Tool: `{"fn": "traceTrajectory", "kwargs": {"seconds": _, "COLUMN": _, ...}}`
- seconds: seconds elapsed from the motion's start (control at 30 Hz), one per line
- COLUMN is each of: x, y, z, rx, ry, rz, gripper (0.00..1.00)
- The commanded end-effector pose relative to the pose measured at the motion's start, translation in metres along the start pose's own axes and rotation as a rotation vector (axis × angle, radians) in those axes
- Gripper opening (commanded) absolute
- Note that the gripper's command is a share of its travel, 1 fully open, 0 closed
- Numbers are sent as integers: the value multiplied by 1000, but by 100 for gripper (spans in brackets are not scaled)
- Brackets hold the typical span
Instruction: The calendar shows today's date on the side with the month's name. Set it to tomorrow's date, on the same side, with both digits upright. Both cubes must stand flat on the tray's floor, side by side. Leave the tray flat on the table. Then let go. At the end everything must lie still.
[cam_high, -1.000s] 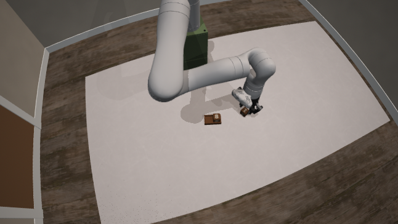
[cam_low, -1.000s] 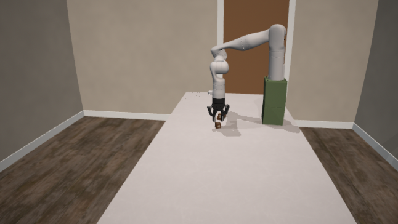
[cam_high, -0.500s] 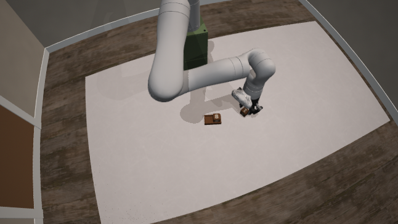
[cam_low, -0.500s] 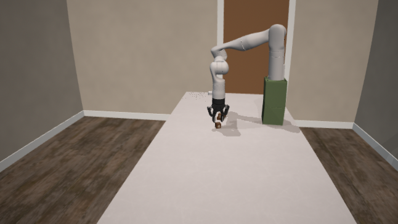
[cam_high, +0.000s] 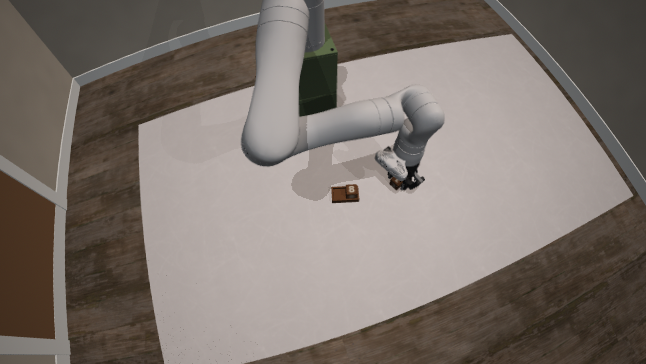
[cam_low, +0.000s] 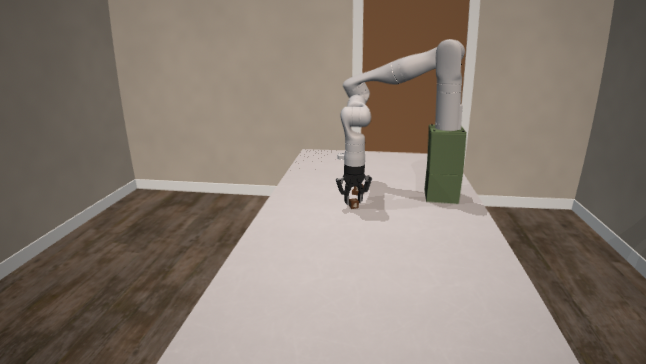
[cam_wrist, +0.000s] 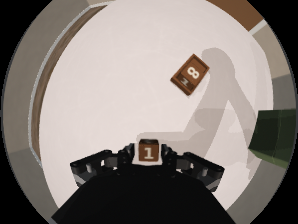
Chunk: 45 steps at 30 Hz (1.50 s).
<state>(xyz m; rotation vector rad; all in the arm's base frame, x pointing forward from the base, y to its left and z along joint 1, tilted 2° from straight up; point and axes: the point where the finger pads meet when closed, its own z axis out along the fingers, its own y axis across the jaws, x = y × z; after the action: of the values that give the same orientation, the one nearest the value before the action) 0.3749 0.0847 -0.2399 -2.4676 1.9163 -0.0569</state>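
Observation:
One brown cube (cam_high: 396, 183) (cam_low: 354, 204) (cam_wrist: 148, 151) is on the table between my fingers, with a white 1 on its upper face in the wrist view. My gripper (cam_high: 408, 184) (cam_low: 353, 201) (cam_wrist: 147, 149) points down and is part open around it; a narrow gap shows on each side of the cube in the wrist view. The brown tray (cam_high: 339, 194) (cam_wrist: 197, 61) lies flat on the table. The other cube (cam_high: 352, 190) (cam_wrist: 193, 73) is in the tray's right part in the top view, its 8 facing up; a darker side carries a pale mark. The tray's left part is empty there.
The pale table (cam_high: 240, 260) (cam_low: 360, 280) (cam_wrist: 110, 65) bears the tray a short way left of my gripper in the top view. The green pedestal (cam_high: 319, 80) (cam_low: 444, 167) (cam_wrist: 274, 132) stands behind. Arm shadows lie between the gripper and the pedestal.

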Motion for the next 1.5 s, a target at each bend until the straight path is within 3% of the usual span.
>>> {"fn": "traceTrajectory", "kwargs": {"seconds": 0.0, "x": -1, "y": 1, "z": 2, "rx": -2, "ry": -2, "rz": 2, "gripper": 46}}
{"fn": "traceTrajectory", "kwargs": {"seconds": 1.4, "x": -1, "y": 1, "z": 5, "rx": -2, "ry": -2, "rz": 2, "gripper": 46}}
{"fn": "traceTrajectory", "kwargs": {"seconds": 1.43, "x": -1, "y": 1, "z": 5, "rx": -2, "ry": -2, "rz": 2, "gripper": 26}}
{"fn": "traceTrajectory", "kwargs": {"seconds": 1.47, "x": -1, "y": 1, "z": 5, "rx": -2, "ry": -2, "rz": 2, "gripper": 26}}
